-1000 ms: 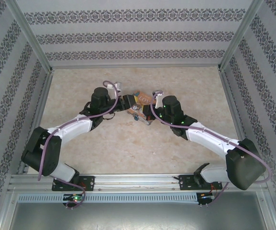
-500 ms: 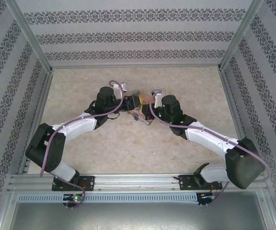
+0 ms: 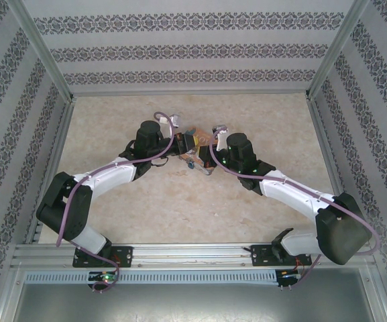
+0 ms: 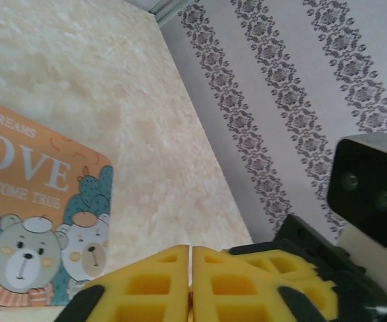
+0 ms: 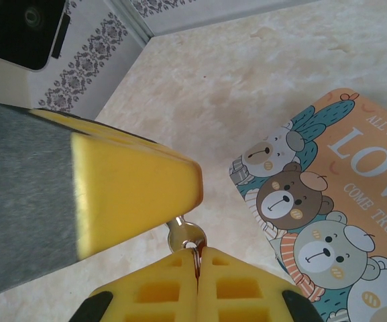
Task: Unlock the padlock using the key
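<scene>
As right jaws pinch it, the key slants up-left.

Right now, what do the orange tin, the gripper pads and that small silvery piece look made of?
Orange tin: probably printed sheet metal, satin finish, rounded pressed corners. Pads of the right gripper: yellow moulded rubber or plastic, matte, with waffle pockets. Silvery piece pinched in them: polished metal, it glints; key or shackle, I cannot tell.

Tin: orange, teal, cartoon bears. Fingers: yellow. Key: silvery. Worktop: cream, marbled. Walls: grey, dark floral stripes.
</scene>
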You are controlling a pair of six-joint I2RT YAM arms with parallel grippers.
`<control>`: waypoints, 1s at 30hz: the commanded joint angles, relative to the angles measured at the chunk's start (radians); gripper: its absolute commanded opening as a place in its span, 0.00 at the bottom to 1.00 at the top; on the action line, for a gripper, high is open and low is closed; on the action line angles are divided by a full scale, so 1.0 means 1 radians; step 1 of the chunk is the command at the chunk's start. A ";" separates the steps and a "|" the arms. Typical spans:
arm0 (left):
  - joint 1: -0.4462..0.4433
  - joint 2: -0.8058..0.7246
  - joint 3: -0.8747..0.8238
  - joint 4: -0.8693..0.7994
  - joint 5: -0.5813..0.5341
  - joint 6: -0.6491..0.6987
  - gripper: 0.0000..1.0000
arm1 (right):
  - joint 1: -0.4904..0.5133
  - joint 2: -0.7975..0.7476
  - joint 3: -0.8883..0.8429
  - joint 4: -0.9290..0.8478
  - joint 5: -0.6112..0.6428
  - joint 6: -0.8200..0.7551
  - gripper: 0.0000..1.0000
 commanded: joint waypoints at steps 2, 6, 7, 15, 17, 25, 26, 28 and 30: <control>-0.011 -0.015 0.027 0.001 0.017 0.023 0.01 | -0.019 0.006 0.014 0.054 -0.057 0.033 0.00; 0.001 -0.038 0.026 -0.016 0.015 0.042 0.00 | -0.061 -0.019 -0.018 0.092 -0.127 0.055 0.10; 0.004 -0.044 0.027 -0.020 0.016 0.047 0.00 | -0.075 -0.026 -0.028 0.107 -0.149 0.065 0.14; 0.026 -0.090 0.027 -0.041 0.043 0.100 0.00 | -0.183 -0.032 -0.094 0.303 -0.414 0.206 0.49; 0.026 -0.097 0.027 -0.041 0.053 0.109 0.00 | -0.180 -0.016 -0.091 0.342 -0.460 0.225 0.51; 0.028 -0.109 0.027 -0.043 0.063 0.119 0.00 | -0.156 0.068 -0.054 0.454 -0.527 0.272 0.49; 0.028 -0.108 0.027 -0.040 0.063 0.118 0.00 | -0.154 0.080 -0.050 0.463 -0.530 0.276 0.47; 0.029 -0.107 0.026 -0.034 0.063 0.114 0.00 | -0.152 0.090 -0.048 0.476 -0.532 0.281 0.46; 0.031 -0.106 0.022 -0.023 0.060 0.108 0.00 | -0.152 0.095 -0.052 0.484 -0.531 0.284 0.43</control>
